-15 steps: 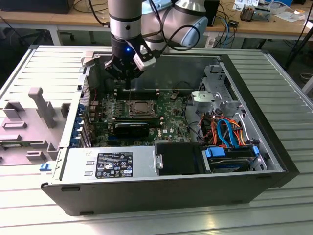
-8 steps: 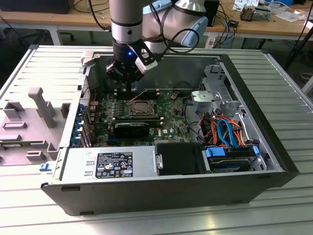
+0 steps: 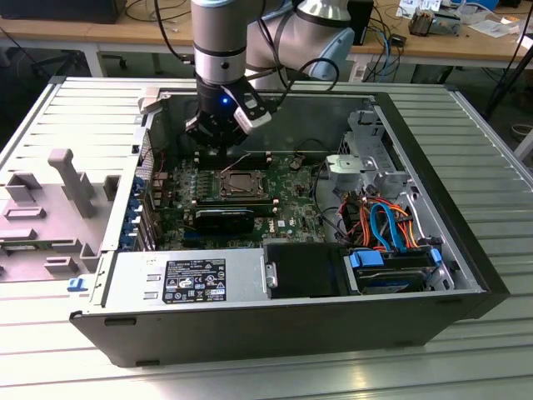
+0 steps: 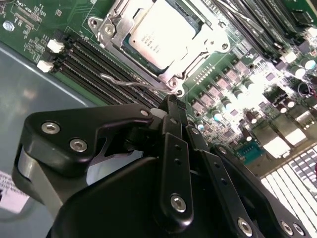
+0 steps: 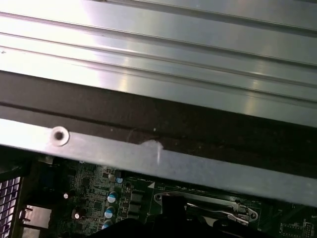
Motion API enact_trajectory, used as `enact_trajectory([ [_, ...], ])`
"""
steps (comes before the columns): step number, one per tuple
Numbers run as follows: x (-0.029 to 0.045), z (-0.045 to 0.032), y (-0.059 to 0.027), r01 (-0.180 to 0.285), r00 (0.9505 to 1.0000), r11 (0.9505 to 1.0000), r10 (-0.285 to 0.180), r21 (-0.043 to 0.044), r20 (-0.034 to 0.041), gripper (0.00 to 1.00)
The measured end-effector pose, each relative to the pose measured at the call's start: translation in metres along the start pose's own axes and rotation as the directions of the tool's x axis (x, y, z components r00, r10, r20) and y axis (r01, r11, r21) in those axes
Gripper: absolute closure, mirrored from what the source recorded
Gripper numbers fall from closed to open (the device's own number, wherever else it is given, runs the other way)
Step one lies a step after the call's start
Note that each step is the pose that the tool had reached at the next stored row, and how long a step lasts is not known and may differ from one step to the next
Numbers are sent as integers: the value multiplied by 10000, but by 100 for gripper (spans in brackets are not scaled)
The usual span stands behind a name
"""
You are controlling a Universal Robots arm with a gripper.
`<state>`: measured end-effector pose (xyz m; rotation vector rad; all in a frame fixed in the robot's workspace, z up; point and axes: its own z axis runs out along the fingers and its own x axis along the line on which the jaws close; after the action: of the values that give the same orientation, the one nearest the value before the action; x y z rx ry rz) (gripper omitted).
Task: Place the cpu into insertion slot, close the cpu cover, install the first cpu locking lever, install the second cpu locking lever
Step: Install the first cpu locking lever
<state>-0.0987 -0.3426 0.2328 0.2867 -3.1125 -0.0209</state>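
The arm (image 3: 218,33) reached straight down from the far side into the open computer case (image 3: 466,279), wrist vertical. The gripper (image 3: 220,133) hung low over the back edge of the green board (image 3: 291,212), just behind the insertion slot (image 3: 223,187).

In the second wrist view I saw the gripper (image 4: 171,105) clenched, its black fingers (image 4: 174,148) drawn together to a single tip. That tip sat right by the hinged end of a thin wire locking lever (image 4: 124,81) jutting from the socket's near corner. I could not tell whether the tip touched it.

The cpu (image 4: 161,32) lay seated in the slot, silver top up, with the cpu cover (image 4: 199,45) framing it, a little beyond the jaws and apart from them.
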Motion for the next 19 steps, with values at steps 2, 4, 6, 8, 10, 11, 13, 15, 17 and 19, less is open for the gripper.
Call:
enact_trajectory([
  [2,-14,30,2,0,10000,10000,0,4,0,89],
  [4,-28,58,12,1,10000,10000,-1,10,-1,89],
  [6,-42,82,21,2,10000,10000,-2,14,-3,89],
  [8,-51,102,26,3,10000,10000,-3,18,-3,89],
  [10,-68,126,30,4,10000,10000,-4,27,-5,89],
  [11,-79,140,33,3,10000,10000,-3,31,-5,89],
  [13,-95,159,37,3,10000,10000,-3,37,-6,89],
  [15,-110,175,39,2,10000,10000,-2,47,-9,89],
  [17,-123,184,37,2,10000,10000,-2,57,-11,89],
  [19,-146,191,32,1,10000,10000,-1,62,-12,89],
])
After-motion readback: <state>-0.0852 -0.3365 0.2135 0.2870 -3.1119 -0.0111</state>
